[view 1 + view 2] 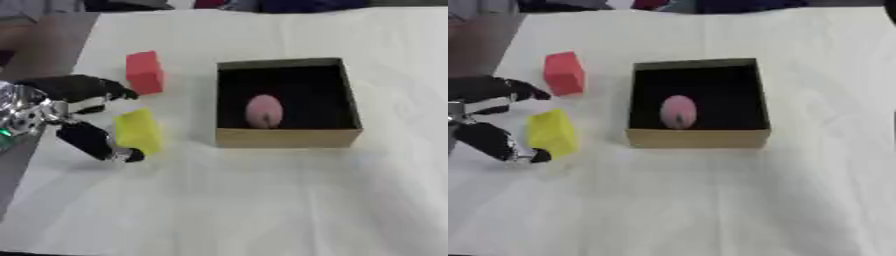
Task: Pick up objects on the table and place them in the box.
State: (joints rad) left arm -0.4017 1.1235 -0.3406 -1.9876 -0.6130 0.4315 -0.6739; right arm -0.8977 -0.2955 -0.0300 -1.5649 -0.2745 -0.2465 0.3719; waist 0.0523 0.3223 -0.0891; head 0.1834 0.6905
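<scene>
At the desk's left edge, the left hand (74,112) is spread wide, fingers above and thumb below, bracketing the yellow block (138,131) without closing on it. Step in hand, as judged: approach to grasp the yellow block. The red block (144,72) stands just beyond it; a pink egg-shaped object (264,111) already lies in the cardboard box (289,136). Next: close on the block, lift, carry right over the box wall. Right hand unseen.

yellow block (138,131) upright | red block (144,73) | pink, perhaps egg-shaped object (264,111) in box (287,137)
</scene>
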